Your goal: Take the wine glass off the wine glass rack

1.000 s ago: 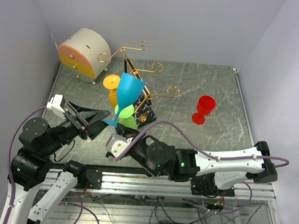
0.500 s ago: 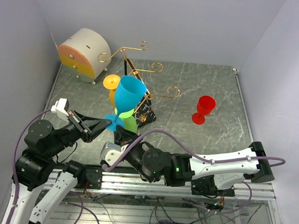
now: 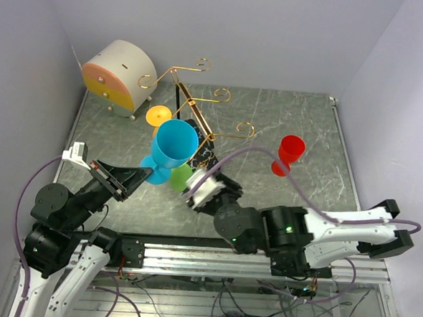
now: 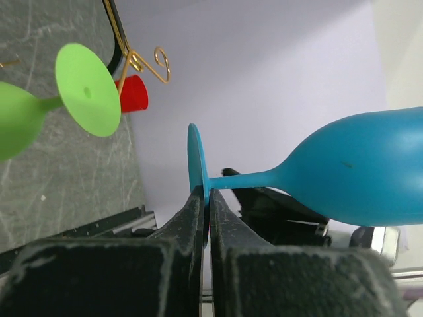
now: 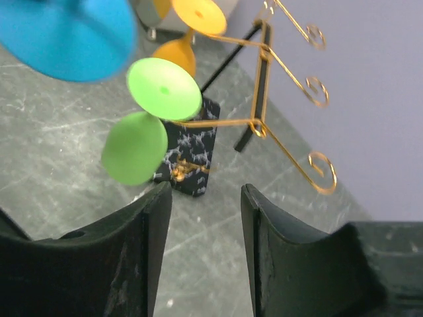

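Note:
The blue wine glass [image 3: 175,143] hangs in the air to the front left of the wine glass rack [image 3: 201,100], clear of its gold arms. My left gripper [image 3: 140,174] is shut on the rim of its foot [image 4: 196,165], and its bowl [image 4: 370,172] points away to the right. A green glass [image 5: 164,88] and an orange glass [image 5: 198,14] still hang on the gold wire [image 5: 284,72] above the black marble base [image 5: 192,155]. My right gripper [image 5: 205,198] stands open and empty just in front of that base, high over the table [image 3: 204,178].
A red glass [image 3: 289,152] stands upright on the marble tabletop [image 3: 307,121] to the right of the rack. The round beige-and-orange drawer box [image 3: 119,76] sits in the back left corner. Walls close in on three sides.
My left gripper has closed on the blue glass's foot. My right gripper has let go of the glass, opened and drawn back to the right. The blue glass has shifted left and lower.

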Robot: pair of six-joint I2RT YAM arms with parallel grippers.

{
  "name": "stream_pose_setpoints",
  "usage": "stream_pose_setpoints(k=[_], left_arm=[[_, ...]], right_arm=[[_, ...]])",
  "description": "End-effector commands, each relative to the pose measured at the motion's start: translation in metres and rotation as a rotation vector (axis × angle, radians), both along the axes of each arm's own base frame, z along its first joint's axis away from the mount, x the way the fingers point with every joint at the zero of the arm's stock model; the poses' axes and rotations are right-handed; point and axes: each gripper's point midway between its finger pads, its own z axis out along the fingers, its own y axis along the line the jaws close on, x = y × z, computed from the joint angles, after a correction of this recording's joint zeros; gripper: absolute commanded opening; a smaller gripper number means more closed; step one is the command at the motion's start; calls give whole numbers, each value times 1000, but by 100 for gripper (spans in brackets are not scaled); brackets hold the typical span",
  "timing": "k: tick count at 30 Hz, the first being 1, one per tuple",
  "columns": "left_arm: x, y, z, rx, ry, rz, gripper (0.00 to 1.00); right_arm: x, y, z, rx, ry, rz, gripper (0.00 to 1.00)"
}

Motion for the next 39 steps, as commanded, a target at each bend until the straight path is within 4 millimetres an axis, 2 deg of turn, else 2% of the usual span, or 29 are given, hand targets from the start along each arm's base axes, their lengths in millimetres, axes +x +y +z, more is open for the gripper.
stream_pose_setpoints(k=[1, 4, 6, 7, 10, 13, 14, 15, 17, 20, 22, 25, 27, 29, 34, 39], left_arm=[[5, 15, 17, 66, -164, 104, 7], [4, 20, 18, 101, -199, 132, 7], [3, 23, 17, 114, -211, 147, 7], [2, 24, 15, 125, -210, 153, 7], [0, 28, 13, 154, -215, 167, 7], [-2, 31, 12, 188, -218, 177, 7], [-2, 32, 12, 198, -219, 181, 7], [-2, 33, 11, 211, -220, 185, 7], [-1, 35, 9, 244, -223, 192, 7], [1, 35, 8, 302, -230, 191, 7], [5, 33, 6, 347, -232, 181, 7], [15, 30, -1, 407, -203, 165, 7], [20, 28, -3, 433, -205, 156, 7], [25, 26, -4, 451, -207, 153, 7], [32, 20, -3, 463, -220, 130, 7], [33, 17, 0, 457, -226, 115, 7]], right_arm=[[-55, -45, 9, 149, 184, 29, 44], [-39, -67, 29, 236, 190, -40, 33], [-18, -75, 44, 285, 193, -85, 14], [2, -78, 52, 324, 203, -126, 1], [58, -86, 63, 377, 225, -209, 0], [117, -89, 67, 383, 278, -286, 0], [137, -87, 62, 368, 323, -307, 0], [155, -78, 52, 362, 410, -292, 0], [170, -71, 51, 383, 510, -254, 0], [154, -47, 78, 465, 577, -68, 0], [129, -34, 99, 507, 620, 89, 3], [84, -21, 125, 545, 686, 339, 26], [61, -26, 141, 582, 691, 438, 35], [51, -32, 150, 610, 683, 468, 40], [42, -32, 145, 596, 719, 491, 42], [51, -22, 128, 564, 765, 464, 42]])
